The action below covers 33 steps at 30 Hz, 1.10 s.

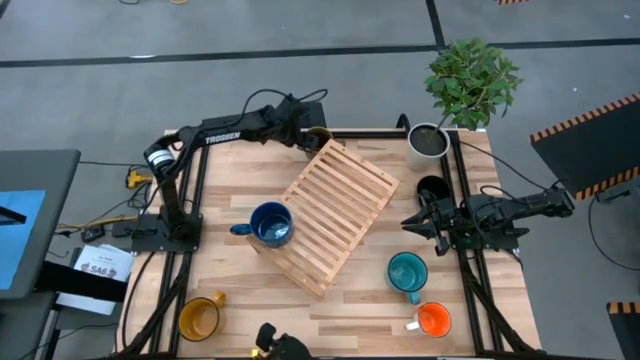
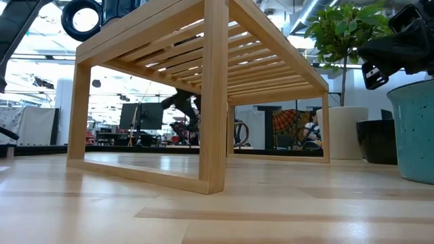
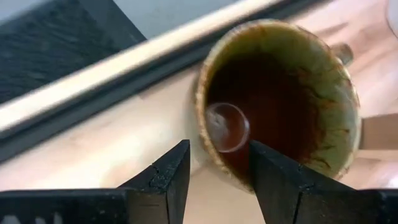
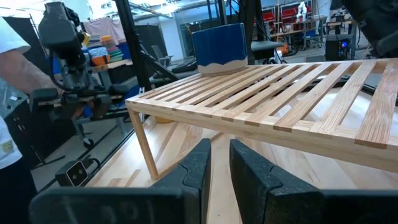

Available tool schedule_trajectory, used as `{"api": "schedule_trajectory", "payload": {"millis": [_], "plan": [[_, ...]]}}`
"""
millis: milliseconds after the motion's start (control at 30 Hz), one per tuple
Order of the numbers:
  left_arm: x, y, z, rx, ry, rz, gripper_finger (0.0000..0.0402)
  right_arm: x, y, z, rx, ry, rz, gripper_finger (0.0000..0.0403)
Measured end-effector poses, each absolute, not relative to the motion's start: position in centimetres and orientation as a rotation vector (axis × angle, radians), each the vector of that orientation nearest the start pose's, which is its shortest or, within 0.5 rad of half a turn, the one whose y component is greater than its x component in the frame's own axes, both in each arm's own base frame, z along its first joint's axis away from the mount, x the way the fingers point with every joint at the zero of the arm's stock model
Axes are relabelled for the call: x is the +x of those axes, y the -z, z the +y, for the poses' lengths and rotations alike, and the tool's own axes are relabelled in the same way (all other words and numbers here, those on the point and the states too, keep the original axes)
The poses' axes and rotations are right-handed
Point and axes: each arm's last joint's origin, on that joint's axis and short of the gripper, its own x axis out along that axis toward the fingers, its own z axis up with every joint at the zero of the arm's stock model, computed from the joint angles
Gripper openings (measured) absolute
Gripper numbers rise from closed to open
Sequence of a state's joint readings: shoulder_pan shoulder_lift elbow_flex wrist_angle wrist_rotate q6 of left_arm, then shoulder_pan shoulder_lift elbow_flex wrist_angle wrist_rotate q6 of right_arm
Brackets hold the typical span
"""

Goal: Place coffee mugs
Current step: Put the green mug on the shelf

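Note:
My left gripper [image 1: 308, 132] is at the table's far edge, open, over the olive-brown mug [image 3: 280, 93]. One finger [image 3: 168, 177] stands outside the mug's wall and the other [image 3: 273, 180] over its hollow; I cannot see that either touches. The dark blue mug [image 1: 270, 224] stands on top of the slatted wooden rack [image 1: 330, 212]. The black mug [image 1: 432, 188], teal mug [image 1: 407, 272], orange mug [image 1: 433, 319] and yellow mug [image 1: 199, 318] stand on the table. My right gripper [image 1: 412, 222] is slightly open, near the right edge between the black and teal mugs, pointing at the rack [image 4: 280, 99].
A white plant pot [image 1: 428, 143] with a leafy plant stands in the far right corner beside the black mug. The rack lies diagonally across the middle of the table. Bare wood shows at the near middle [image 1: 310, 310] and the far left [image 1: 240, 170]. A person's arm [image 4: 15, 62] shows beyond the table.

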<state>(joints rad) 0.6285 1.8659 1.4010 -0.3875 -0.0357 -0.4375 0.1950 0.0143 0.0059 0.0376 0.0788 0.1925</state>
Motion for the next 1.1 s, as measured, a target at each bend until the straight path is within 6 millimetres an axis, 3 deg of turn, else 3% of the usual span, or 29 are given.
{"api": "schedule_trajectory", "payload": {"millis": [233, 333, 467, 700, 933, 1100], "plan": [[33.1, -22.7, 23.7, -0.638, -0.814, 0.679, 0.0132, 9.7, -16.8, 1.7, 0.196, -0.118, -0.018, 0.0087], [33.1, -22.7, 23.7, -0.63, -0.823, 0.685, 0.0098, 9.7, -16.8, 1.7, 0.196, -0.118, -0.018, 0.0087], [32.9, -22.8, 24.0, -0.587, -0.846, 0.69, 0.0019, 9.7, -16.8, 1.7, 0.196, -0.119, -0.018, 0.0087], [31.2, -23.9, 25.4, -0.575, -0.873, 0.668, 0.0005, 9.7, -16.8, 1.7, 0.196, -0.119, -0.017, 0.0087], [30.8, -26.9, 26.7, -0.558, -0.89, 0.616, 0.0003, 9.7, -16.8, 1.7, 0.196, -0.119, -0.018, 0.0087], [30.9, -31.7, 26.2, -0.448, -0.845, 0.641, 0.0003, 9.7, -16.8, 1.7, 0.196, -0.119, -0.017, 0.0087]]}}
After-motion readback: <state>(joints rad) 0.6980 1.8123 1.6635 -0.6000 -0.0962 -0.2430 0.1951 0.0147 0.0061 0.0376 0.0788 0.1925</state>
